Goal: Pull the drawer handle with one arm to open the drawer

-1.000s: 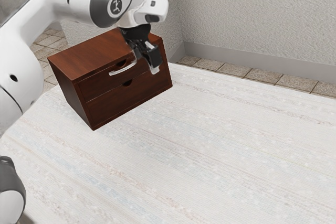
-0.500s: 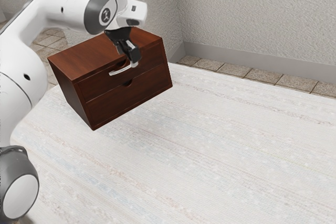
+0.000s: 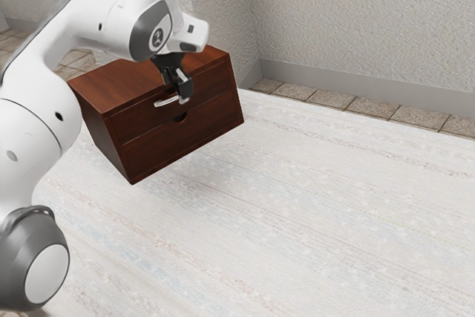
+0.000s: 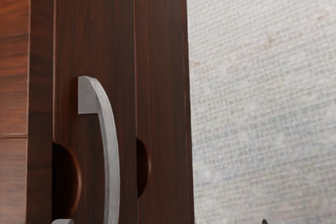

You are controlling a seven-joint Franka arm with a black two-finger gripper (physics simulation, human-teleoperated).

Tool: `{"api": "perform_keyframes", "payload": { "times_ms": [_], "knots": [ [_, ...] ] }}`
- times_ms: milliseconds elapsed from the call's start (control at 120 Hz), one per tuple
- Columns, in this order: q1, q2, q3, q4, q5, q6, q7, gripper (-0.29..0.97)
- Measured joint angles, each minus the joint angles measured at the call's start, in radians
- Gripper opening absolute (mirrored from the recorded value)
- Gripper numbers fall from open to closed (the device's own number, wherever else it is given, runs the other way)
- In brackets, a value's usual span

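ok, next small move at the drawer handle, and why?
Probably shut the black two-finger gripper on the curved silver metal handle before pulling. The gripper sits at the handle with its fingers seemingly open and the handle between them, and the top drawer of the dark brown wooden cabinet looks flush shut. Pulling ungripped would likely slip.

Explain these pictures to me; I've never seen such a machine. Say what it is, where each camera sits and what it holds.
This is a simulated white robot arm ending in a black two-finger gripper. The exterior view comes from a camera beside the arm; the wrist view from one on its hand. On the pale table stands a wooden cabinet with two drawers. The gripper is at the metal handle of the upper drawer, open, holding nothing.
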Motion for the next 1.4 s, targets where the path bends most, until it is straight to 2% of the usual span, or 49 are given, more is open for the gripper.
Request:
{"api": "perform_keyframes", "payload": {
  "times_ms": [600, 1400],
  "knots": [
    [0.006, 0.045, 0.014, -0.005, -0.001, 0.065, 0.036, 0.29],
    [0.024, 0.072, 0.014, -0.014, -0.01, 0.141, 0.055, 0.28]
  ]
}}
